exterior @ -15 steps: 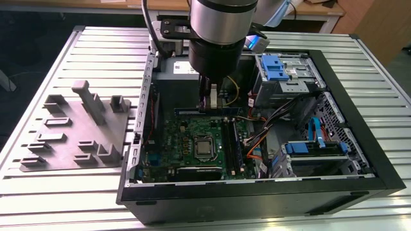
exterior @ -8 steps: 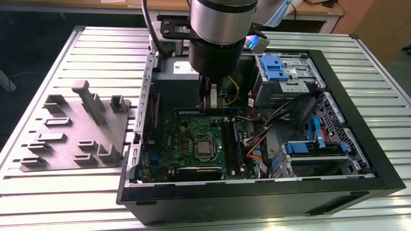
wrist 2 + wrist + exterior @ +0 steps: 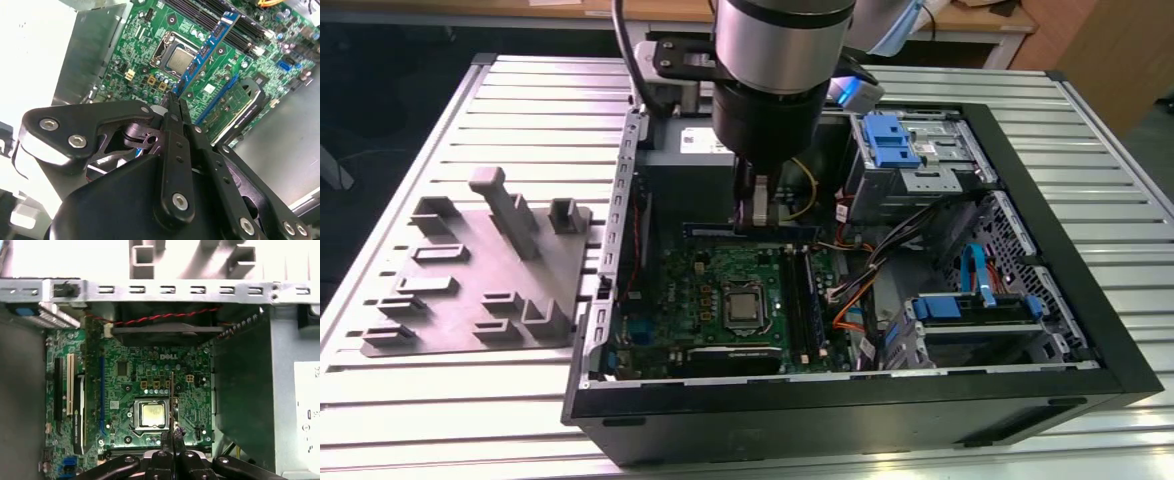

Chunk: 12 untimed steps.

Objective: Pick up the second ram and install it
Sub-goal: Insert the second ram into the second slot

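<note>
In the exterior view my gripper (image 3: 754,220) hangs inside the open computer case, shut on the second ram (image 3: 790,229). This thin dark blue stick lies level just above the far edge of the green motherboard (image 3: 707,290). In the second wrist view the black fingers (image 3: 172,145) close at the gripper (image 3: 173,98), and the ram (image 3: 207,47) juts out over the processor socket (image 3: 180,59). The black memory slots (image 3: 250,27) lie beyond its tip. In the first wrist view the ram (image 3: 172,395) shows edge-on above the socket (image 3: 152,415), rising from the gripper (image 3: 173,438).
A grey fixture plate (image 3: 480,270) with upright holders lies on the slatted table at the exterior view's left. Drive cages with blue brackets (image 3: 901,140) (image 3: 974,310) and orange and black cables (image 3: 854,295) crowd the case's other side. A black fan housing (image 3: 165,332) borders the board.
</note>
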{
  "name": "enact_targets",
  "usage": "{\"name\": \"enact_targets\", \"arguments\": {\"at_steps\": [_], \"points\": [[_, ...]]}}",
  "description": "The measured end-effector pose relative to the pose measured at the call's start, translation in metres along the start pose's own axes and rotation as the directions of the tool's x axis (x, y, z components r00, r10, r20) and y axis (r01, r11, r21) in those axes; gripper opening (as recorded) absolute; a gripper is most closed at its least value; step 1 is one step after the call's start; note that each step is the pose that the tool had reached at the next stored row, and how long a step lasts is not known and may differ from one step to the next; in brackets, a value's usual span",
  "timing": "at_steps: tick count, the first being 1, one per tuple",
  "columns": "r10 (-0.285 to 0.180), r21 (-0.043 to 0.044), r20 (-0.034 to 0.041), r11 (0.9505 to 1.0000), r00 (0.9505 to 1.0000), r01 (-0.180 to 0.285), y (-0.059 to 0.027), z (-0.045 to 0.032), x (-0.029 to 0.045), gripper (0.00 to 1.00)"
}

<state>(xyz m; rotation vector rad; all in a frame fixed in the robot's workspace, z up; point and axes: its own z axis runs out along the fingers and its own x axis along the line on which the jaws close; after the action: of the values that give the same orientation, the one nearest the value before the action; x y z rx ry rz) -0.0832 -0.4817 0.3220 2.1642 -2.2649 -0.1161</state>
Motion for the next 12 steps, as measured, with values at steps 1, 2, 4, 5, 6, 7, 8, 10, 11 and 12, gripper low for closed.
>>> {"name": "enact_targets", "arguments": {"at_steps": [1, 2, 4, 5, 6, 7, 8, 10, 11, 12], "points": [[0.018, 0.0008, 0.0011, 0.9998, 0.9998, -0.018, 0.0000, 0.0002, 0.0000, 0.12], [0.036, 0.0016, 0.0022, 0.9994, 0.9994, -0.036, 0.0000, 0.0004, 0.0000, 0.12], [0.072, 0.0032, 0.0044, 0.9974, 0.9974, -0.072, 0.0000, 0.0008, 0.0000, 0.12], [0.091, 0.0040, 0.0056, 0.9958, 0.9958, -0.091, -0.0001, 0.0011, 0.0000, 0.12], [0.109, 0.0047, 0.0067, 0.9940, 0.9940, -0.109, -0.0001, 0.0013, 0.0000, 0.12], [0.127, 0.0054, 0.0078, 0.9919, 0.9919, -0.127, -0.0001, 0.0015, 0.0000, 0.12], [0.145, 0.0061, 0.0090, 0.9895, 0.9894, -0.145, -0.0001, 0.0017, 0.0001, 0.12], [0.180, 0.0074, 0.0113, 0.9836, 0.9836, -0.180, -0.0001, 0.0022, 0.0001, 0.12], [0.198, 0.0081, 0.0125, 0.9801, 0.9801, -0.198, -0.0002, 0.0024, 0.0001, 0.12], [0.216, 0.0086, 0.0136, 0.9764, 0.9764, -0.216, -0.0001, 0.0026, 0.0001, 0.12]]}}
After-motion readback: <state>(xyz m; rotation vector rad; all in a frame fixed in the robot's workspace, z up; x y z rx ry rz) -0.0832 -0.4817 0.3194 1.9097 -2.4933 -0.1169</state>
